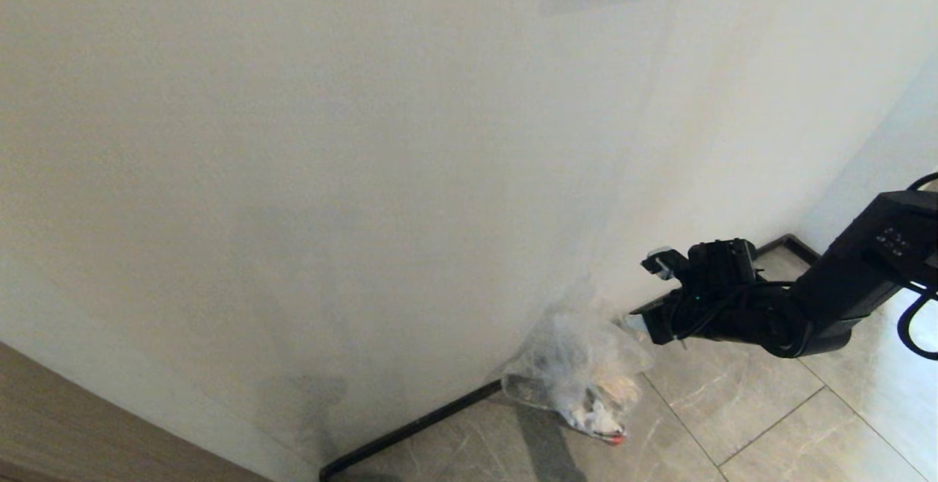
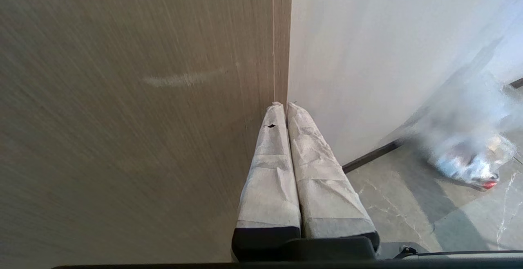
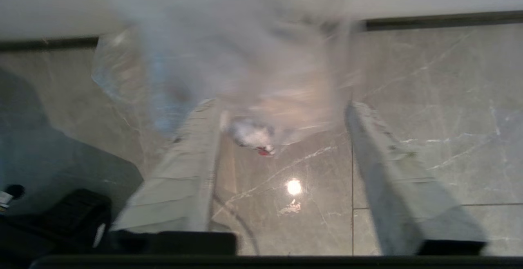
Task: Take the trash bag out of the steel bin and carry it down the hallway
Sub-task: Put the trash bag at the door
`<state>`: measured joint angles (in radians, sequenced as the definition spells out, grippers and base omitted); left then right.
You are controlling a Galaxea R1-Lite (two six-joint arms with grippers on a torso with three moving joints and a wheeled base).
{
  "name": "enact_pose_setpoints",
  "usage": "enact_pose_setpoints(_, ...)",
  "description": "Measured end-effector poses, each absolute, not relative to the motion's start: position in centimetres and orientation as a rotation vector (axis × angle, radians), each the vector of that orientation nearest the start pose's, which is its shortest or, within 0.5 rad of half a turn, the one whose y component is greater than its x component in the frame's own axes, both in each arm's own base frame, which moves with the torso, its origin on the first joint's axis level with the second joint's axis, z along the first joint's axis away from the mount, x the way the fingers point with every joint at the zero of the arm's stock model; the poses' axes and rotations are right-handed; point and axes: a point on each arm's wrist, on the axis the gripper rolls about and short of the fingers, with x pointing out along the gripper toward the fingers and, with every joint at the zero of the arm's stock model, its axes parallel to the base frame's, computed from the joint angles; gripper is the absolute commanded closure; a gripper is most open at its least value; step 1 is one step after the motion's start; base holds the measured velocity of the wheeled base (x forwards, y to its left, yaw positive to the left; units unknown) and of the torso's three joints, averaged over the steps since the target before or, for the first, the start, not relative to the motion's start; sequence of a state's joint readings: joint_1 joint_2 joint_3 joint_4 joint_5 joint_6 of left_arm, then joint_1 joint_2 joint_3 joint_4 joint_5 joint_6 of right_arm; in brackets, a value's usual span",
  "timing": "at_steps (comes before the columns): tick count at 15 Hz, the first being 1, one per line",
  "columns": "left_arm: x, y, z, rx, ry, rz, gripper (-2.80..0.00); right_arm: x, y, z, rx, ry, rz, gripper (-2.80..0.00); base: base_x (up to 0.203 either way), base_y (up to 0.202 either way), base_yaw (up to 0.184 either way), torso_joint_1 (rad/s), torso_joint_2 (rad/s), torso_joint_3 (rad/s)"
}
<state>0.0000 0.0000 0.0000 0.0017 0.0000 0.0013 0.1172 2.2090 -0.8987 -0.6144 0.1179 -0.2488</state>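
Note:
The clear trash bag (image 1: 579, 372) sits low on the grey marble hallway floor (image 1: 733, 409), against the white wall and its dark baseboard (image 1: 410, 431). Pale and brownish scraps and a red bit show through it. My right gripper (image 1: 648, 291) hangs just above and to the right of the bag, open. In the right wrist view the gripper (image 3: 282, 107) has bare floor between its wrapped fingers, and the blurred bag (image 3: 245, 85) lies beyond the tips. My left gripper (image 2: 284, 105) is shut and empty beside a brown door panel (image 2: 143, 117); the bag (image 2: 466, 154) lies off to its side. The steel bin is out of view.
The white wall (image 1: 330, 174) fills most of the head view, close in front. A brown panel (image 1: 73, 431) shows at the lower left. A second wall (image 1: 887, 145) meets the first at a corner at the right, with tiled floor below it.

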Motion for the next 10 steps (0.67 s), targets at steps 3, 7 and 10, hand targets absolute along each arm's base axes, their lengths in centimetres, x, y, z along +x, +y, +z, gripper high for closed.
enact_pose_setpoints(3, -2.3, 0.0, 7.5, 0.002, 0.002, 0.000, 0.00, 35.8, 4.1, 4.9, -0.195, 0.653, 0.287, -2.80, 0.000, 0.000, 0.000, 0.000, 0.00, 0.000)
enact_pose_setpoints(7, -2.3, 0.0, 7.5, 0.002, 0.002, 0.000, 0.00, 32.7, 2.7, 8.8, -0.148, 0.650, 0.260, 0.00, 0.000, 0.000, 0.000, 0.000, 0.00, 0.000)
enact_pose_setpoints(10, -2.3, 0.0, 7.5, 0.001, 0.002, 0.000, 0.00, 30.2, 1.5, 12.7, -0.090, 0.616, 0.213, 0.00, 0.000, 0.000, 0.000, 0.000, 0.00, 0.000)
